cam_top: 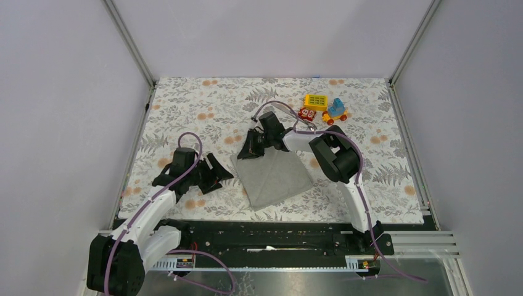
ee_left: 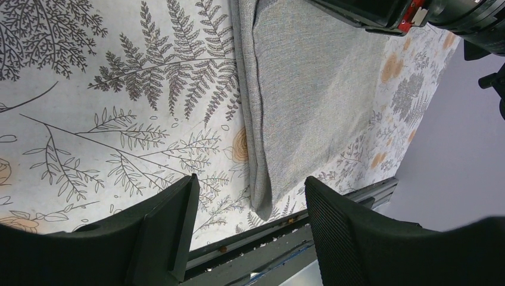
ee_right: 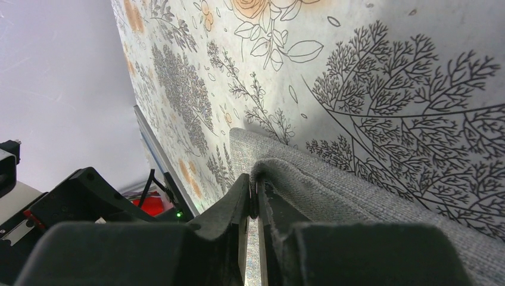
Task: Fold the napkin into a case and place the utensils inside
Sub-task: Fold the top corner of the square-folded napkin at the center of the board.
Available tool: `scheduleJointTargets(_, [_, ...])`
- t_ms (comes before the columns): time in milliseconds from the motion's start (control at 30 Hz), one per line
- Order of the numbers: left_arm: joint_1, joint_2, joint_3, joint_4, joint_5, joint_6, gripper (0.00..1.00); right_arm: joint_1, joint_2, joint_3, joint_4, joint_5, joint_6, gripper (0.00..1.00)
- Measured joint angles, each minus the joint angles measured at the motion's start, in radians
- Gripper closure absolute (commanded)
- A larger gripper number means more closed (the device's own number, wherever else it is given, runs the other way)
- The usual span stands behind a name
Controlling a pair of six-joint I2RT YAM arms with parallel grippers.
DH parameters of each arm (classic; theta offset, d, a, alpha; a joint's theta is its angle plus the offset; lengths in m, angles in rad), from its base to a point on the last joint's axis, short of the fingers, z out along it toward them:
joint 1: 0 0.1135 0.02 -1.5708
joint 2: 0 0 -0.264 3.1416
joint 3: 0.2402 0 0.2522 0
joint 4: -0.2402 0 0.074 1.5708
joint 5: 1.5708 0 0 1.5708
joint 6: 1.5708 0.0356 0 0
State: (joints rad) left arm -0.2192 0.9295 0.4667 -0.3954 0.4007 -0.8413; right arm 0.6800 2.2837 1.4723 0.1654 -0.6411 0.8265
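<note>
Top external: napkin point(cam_top: 274, 176) is lying folded on the flowered desk point(cam_top: 185, 105), between the arms; utensils are partly showing behind the right gripper. Left wrist: left tool point(ee_left: 251, 186) is hovering wide open and empty over the napkin's near corner, presumably readying the next fold. Right wrist: right tool point(ee_right: 256, 186) is sitting at the napkin's folded edge, jaws nearly closed; cannot tell whether it is gripping.

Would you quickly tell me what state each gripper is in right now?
Left gripper: open, holding nothing.
Right gripper: nearly closed, pinching the napkin at its edge.
</note>
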Motion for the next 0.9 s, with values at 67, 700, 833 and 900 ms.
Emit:
scheduleJointTargets(67, [0.001, -0.001, 0.000, -0.002, 0.000, 0.003, 0.29, 0.000, 0.003, 0.005, -0.003, 0.000, -0.001, 0.81])
scheduleJointTargets(700, [0.003, 0.106, 0.021, 0.076, 0.053, -0.010, 0.49, -0.006, -0.061, 0.016, -0.018, -0.037, 0.028, 0.37])
scheduleJointTargets(833, [0.002, 0.258, 0.090, 0.142, 0.099, -0.018, 0.60, -0.045, -0.209, -0.076, -0.008, -0.059, 0.021, 0.43])
scheduleJointTargets(900, [0.002, 0.331, 0.132, 0.181, 0.115, -0.022, 0.64, -0.095, -0.274, -0.117, 0.004, -0.069, 0.008, 0.51])
